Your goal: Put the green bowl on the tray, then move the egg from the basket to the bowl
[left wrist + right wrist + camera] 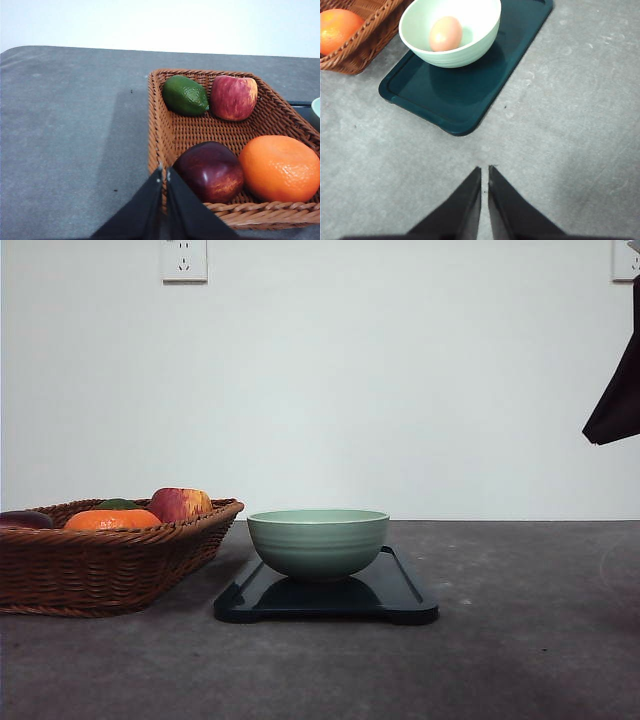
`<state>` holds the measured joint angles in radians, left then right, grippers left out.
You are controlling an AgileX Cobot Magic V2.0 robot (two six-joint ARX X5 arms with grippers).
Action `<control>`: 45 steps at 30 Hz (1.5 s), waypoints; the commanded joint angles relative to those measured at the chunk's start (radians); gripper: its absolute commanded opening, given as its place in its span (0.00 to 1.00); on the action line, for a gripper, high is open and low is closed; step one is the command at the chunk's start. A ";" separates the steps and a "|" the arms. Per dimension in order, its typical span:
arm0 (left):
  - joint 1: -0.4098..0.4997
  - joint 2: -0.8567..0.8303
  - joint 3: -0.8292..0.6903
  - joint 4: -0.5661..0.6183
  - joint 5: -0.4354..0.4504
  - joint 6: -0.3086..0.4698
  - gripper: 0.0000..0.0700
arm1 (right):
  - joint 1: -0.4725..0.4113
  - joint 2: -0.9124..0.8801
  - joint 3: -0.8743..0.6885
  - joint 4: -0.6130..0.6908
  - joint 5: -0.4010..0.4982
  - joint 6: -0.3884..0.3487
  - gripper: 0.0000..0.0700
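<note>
Pale tan-pink egg lies at the bottom of the pale sage-green ridged ceramic bowl, resting against the inner wall. Bowl sits upright on the flat glossy black-navy rectangular tray, toward the end nearer the basket, so roughly half the tray surface is bare. Tray rests flat on the grey desk.

Shallow brown woven wicker basket stands just beside the tray on the robot's left, its rim close to the bowl but not touching as far as the front view shows. It holds an orange, a dark red apple, a lighter red-streaked apple and a green lime-like fruit. No egg seen among them.

Right tool hangs over bare desk, short of the tray's near corner, fingers together with only a sliver between the tips, holding nothing. Left tool sits over the basket's near rim beside the dark apple, fingers likewise pressed together and empty.

Judgement: both steps look done, with bowl on tray and egg in bowl. Both tools are clear of the bowl, which suits a finished placement; nothing is near enough to tip it.
</note>
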<state>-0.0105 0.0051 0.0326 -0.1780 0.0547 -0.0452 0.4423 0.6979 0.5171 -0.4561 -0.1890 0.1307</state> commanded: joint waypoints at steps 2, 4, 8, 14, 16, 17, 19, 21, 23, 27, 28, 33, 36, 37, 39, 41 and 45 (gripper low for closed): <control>0.001 -0.002 -0.019 -0.007 0.002 0.000 0.00 | 0.006 0.005 0.005 0.011 -0.001 -0.007 0.02; 0.001 -0.002 -0.019 -0.008 0.002 0.000 0.00 | 0.006 0.005 0.005 0.011 -0.001 -0.008 0.02; 0.001 -0.002 -0.019 -0.008 0.002 0.000 0.00 | 0.006 0.005 0.005 0.011 -0.001 -0.007 0.02; 0.001 -0.002 -0.019 -0.008 0.002 0.000 0.00 | 0.000 -0.026 -0.003 0.029 0.105 -0.127 0.02; 0.001 -0.002 -0.019 -0.008 0.002 0.000 0.00 | -0.020 -0.061 -0.024 0.058 0.144 -0.143 0.02; 0.001 -0.002 -0.019 -0.008 0.002 0.000 0.00 | -0.040 -0.090 -0.045 0.082 0.145 -0.145 0.02; 0.001 -0.002 -0.019 -0.008 0.002 0.000 0.00 | -0.081 -0.152 -0.094 0.129 0.145 -0.146 0.02; 0.001 -0.002 -0.019 -0.008 0.002 0.000 0.00 | -0.128 -0.221 -0.156 0.182 0.145 -0.149 0.02; 0.001 -0.002 -0.019 -0.008 0.002 0.000 0.00 | -0.180 -0.298 -0.225 0.231 0.145 -0.162 0.02; 0.001 -0.002 -0.019 -0.008 0.002 0.000 0.00 | -0.272 -0.447 -0.344 0.294 0.145 -0.179 0.02; 0.001 -0.002 -0.019 -0.008 0.002 0.000 0.00 | -0.294 -0.484 -0.372 0.305 0.145 -0.181 0.02; 0.001 -0.002 -0.019 -0.008 0.002 0.000 0.00 | -0.362 -0.635 -0.468 0.306 0.145 -0.183 0.02; 0.001 -0.002 -0.019 -0.008 0.002 0.000 0.00 | -0.391 -0.698 -0.504 0.305 0.145 -0.183 0.02; 0.001 -0.002 -0.019 -0.008 0.002 0.000 0.00 | -0.397 -0.695 -0.505 0.299 0.147 -0.184 0.02; 0.001 -0.002 -0.019 -0.008 0.002 0.000 0.00 | -0.404 -0.694 -0.505 0.294 0.149 -0.184 0.02; 0.001 -0.002 -0.019 -0.008 0.002 0.000 0.00 | -0.405 -0.694 -0.505 0.297 0.150 -0.184 0.02; 0.001 -0.002 -0.019 -0.008 0.002 0.000 0.00 | -0.405 -0.694 -0.505 0.298 0.147 -0.183 0.02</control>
<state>-0.0105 0.0051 0.0326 -0.1783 0.0547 -0.0452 0.0380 0.0032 0.0166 -0.1658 -0.0413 -0.0486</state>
